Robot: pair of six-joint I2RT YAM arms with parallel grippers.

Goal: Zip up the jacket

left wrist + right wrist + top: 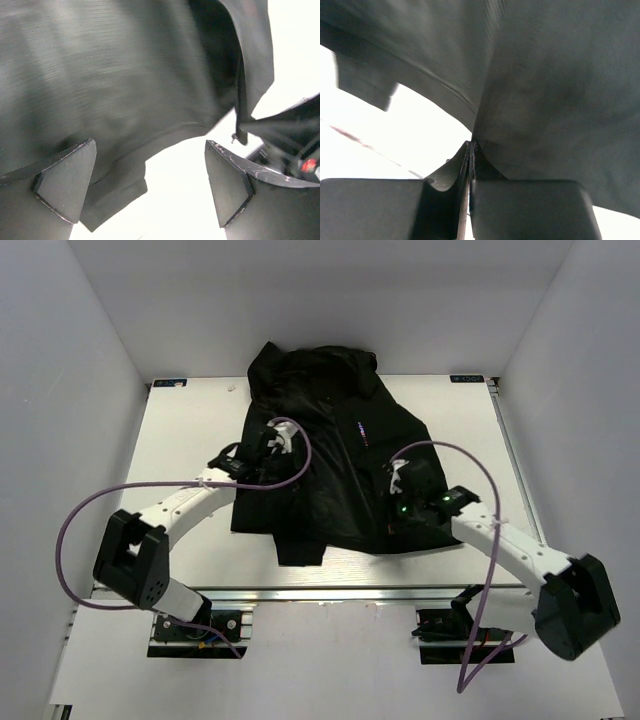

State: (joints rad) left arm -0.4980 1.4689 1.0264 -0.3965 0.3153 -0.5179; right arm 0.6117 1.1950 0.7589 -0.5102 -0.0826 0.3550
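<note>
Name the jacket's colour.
Black, slightly shiny: the large thin-fabric jacket shows best in the top external view.

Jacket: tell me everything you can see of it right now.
The jacket is black, thin and slightly shiny, lying rumpled on the white table, collar end at the far edge. A small light mark shows on its chest. The right gripper is shut on a fold near its hem; the left gripper hangs open above the fabric.

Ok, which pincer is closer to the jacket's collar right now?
Left. The left pincer hovers open over the middle of the jacket, short of the collar. The right pincer is shut on fabric lower down, farther from it.
</note>
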